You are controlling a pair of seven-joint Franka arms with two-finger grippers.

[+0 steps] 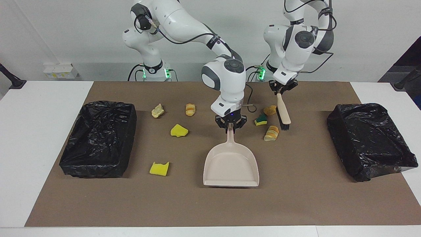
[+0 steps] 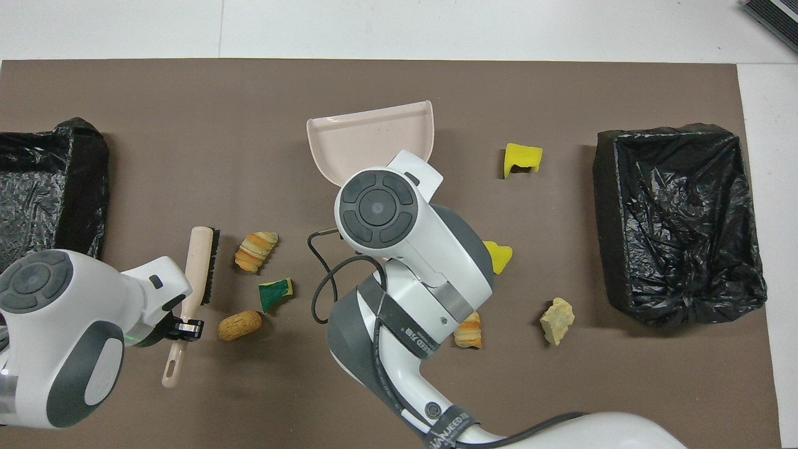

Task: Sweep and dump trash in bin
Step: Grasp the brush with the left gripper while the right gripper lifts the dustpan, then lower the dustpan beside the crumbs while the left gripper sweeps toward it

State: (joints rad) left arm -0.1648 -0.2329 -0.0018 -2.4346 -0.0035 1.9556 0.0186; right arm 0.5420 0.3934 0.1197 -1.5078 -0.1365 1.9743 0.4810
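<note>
Lying beside the brush, three trash scraps near dustpan.
</note>
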